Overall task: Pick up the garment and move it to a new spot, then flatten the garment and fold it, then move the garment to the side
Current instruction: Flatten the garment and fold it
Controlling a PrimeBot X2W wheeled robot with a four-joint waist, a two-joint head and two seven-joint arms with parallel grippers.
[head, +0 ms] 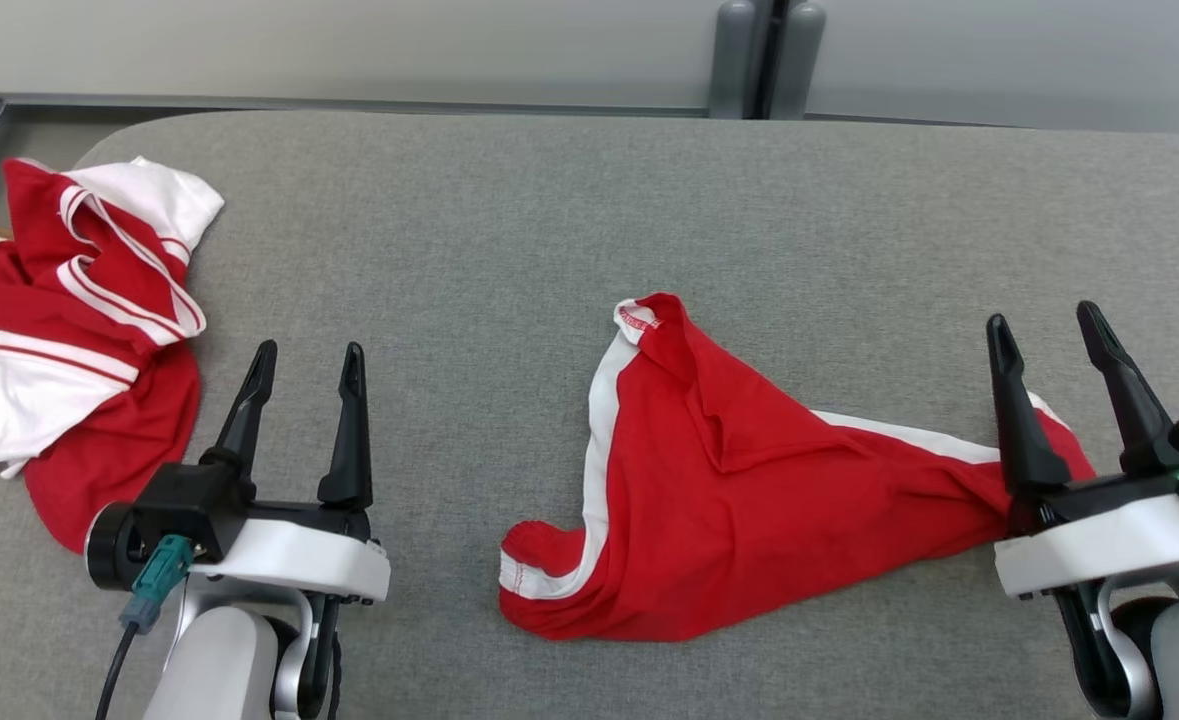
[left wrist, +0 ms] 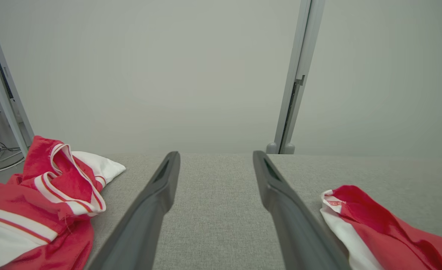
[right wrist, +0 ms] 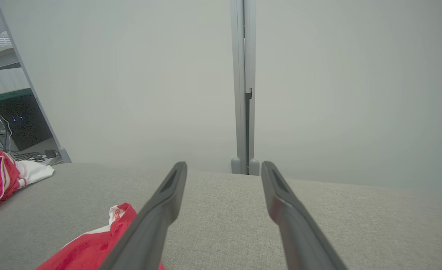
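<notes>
Across the grey woven surface (head: 509, 230), a rumpled red, white-trimmed garment (head: 739, 490) lies; left gripper (head: 310, 347) and right gripper (head: 1043, 314) gape empty.

Seemingly a lab workroom: plain grey wall panels (right wrist: 337, 93) joined by a metal post (right wrist: 244, 75), a black computer (right wrist: 22, 120) and loose cables (right wrist: 33, 155) on the floor, beside a grey cloth-covered table (head: 589, 200).

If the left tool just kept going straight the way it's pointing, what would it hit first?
Probably nothing nearby: the left tool points across the bare grey surface toward the pale wall. The striped pile lies off to its left and the red garment to its right. Depth is unclear.
</notes>
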